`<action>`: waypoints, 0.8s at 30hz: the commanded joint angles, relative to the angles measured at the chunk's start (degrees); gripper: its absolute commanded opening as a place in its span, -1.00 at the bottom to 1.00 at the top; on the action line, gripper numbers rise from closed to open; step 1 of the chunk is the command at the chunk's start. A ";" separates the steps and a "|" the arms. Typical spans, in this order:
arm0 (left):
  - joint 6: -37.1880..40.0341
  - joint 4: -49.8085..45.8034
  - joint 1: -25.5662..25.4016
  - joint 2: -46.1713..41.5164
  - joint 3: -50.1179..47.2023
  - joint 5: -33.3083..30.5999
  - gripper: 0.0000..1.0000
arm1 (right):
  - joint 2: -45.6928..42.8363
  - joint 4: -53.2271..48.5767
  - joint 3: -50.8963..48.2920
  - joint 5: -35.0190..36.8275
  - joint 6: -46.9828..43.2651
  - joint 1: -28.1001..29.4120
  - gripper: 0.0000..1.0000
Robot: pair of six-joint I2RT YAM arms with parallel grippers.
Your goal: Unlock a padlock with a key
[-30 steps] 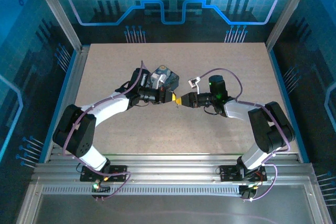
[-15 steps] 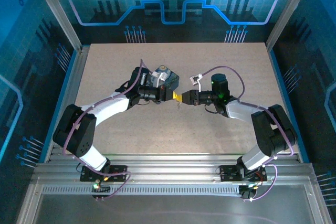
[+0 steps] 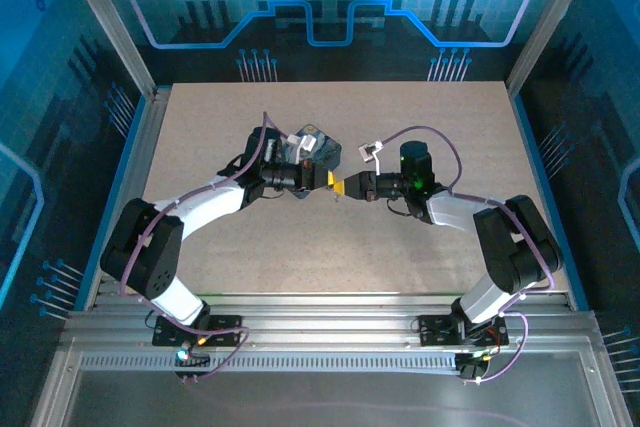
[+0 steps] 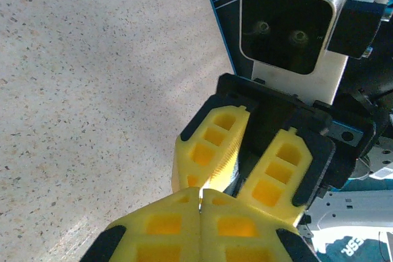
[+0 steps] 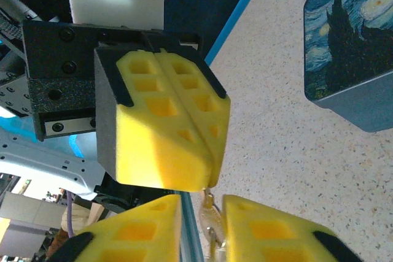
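Dark picture box (image 5: 350, 59), padlock (image 5: 210, 222) between right fingers (image 5: 270, 234)

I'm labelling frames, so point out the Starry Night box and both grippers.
Starry Night box (image 5: 347, 35), right wrist view, painted top.
Left gripper (image 4: 201, 196), left wrist view, between fingertips.
Right gripper (image 5: 204, 213), right wrist view, between fingertips.

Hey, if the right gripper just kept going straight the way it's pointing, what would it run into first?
The left gripper. It is shut and sits tip to tip with the right gripper, seemingly almost touching. A small metal piece lies between the right one's fingers.
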 commanded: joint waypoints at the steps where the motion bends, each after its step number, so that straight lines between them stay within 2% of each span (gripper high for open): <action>1: -0.81 2.14 0.67 -0.30 -1.05 1.43 -1.00 | 0.17 2.69 -0.45 -1.15 0.06 0.70 -0.64; 5: -1.41 3.24 0.90 -0.21 -1.42 1.56 -1.00 | 0.32 2.62 -0.56 -1.16 0.41 0.78 -0.65; 12: -1.68 3.74 1.05 -0.56 -2.05 1.39 -1.00 | -0.17 4.72 -1.50 -0.66 1.29 0.96 -0.97; 16: -2.57 4.47 1.89 -0.81 -2.97 -0.27 -1.00 | -0.45 3.96 -2.05 0.92 1.26 0.76 -1.00; 17: -2.92 4.55 2.26 -0.85 -3.24 -1.21 -0.94 | -0.56 3.41 -2.12 1.34 1.18 0.63 -1.00; 19: -3.43 4.14 3.04 -1.25 -3.70 -3.36 -0.40 | -0.36 2.83 -2.56 1.85 1.13 0.05 -1.00; 21: -3.52 3.55 3.56 -1.80 -3.97 -5.14 -0.12 | -0.27 1.63 -2.73 2.05 0.84 -0.56 -1.00; 24: -2.98 0.08 3.64 -3.06 -3.94 -9.96 0.12 | -0.54 -0.98 -3.02 2.22 -0.70 -1.14 -1.00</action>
